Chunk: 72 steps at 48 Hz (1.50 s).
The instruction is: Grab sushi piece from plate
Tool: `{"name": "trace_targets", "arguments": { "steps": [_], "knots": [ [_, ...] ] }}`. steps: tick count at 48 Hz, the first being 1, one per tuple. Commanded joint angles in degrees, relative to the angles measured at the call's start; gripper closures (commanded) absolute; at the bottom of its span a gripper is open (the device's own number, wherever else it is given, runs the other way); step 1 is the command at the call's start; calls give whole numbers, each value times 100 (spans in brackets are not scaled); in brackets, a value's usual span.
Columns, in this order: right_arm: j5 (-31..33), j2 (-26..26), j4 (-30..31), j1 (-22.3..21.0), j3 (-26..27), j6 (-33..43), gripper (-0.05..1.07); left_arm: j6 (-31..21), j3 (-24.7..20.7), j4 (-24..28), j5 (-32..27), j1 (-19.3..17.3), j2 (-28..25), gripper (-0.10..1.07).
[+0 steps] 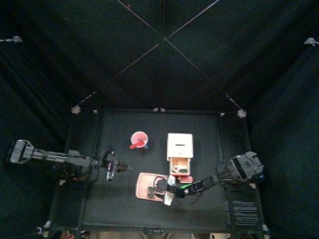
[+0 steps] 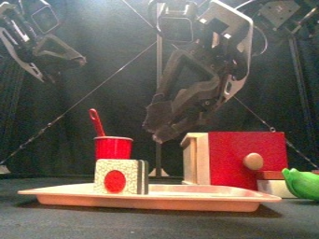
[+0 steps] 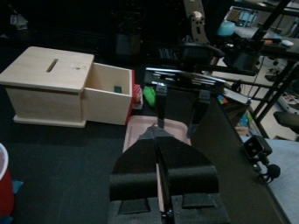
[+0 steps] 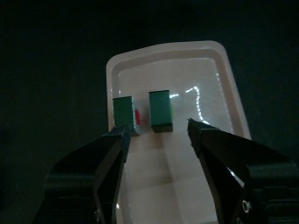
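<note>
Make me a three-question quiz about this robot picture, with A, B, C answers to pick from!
1. Where is the sushi piece?
A. on the pink plate
B. inside the cup
C. on top of the box

2. What colour is the cup?
A. blue
B. red
C. yellow

3. What is the right claw doing?
A. squeezing the cup
B. shut tight on the sushi piece
C. open above the plate, holding nothing

Answers:
1. A: the front view shows the sushi piece standing on the plate.
2. B: the cup behind the plate is plainly red.
3. C: in the right wrist view the right claw has its jaws spread apart over the plate, with the sushi piece just beyond their tips.
</note>
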<state>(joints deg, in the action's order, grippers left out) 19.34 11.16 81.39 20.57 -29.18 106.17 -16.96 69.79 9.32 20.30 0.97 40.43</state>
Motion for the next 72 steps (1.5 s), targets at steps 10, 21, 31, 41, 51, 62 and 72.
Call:
{"name": "trace_targets", "arguments": {
  "steps": [10, 21, 31, 41, 51, 62, 72],
  "knots": [
    [-123, 114, 26, -132, 290, -9, 14, 9, -70, 9, 26, -18, -9, 79],
    [-123, 158, 26, -334, 343, 0, 14, 9, -70, 9, 26, -9, 0, 79],
    [-202, 255, 26, -387, 396, -9, 14, 9, -70, 9, 26, -9, -9, 79],
    [-211, 343, 0, -396, 413, 0, 14, 9, -70, 9, 26, -18, 0, 79],
    [-211, 413, -44, -466, 439, 0, 14, 9, -70, 9, 26, -9, -9, 79],
    [-211, 527, -88, -554, 510, 0, 15, 9, -70, 9, 26, -9, -9, 79],
    [-220, 571, -88, -563, 536, 0, 15, 9, -70, 9, 26, -18, -9, 79]
  ]
}}
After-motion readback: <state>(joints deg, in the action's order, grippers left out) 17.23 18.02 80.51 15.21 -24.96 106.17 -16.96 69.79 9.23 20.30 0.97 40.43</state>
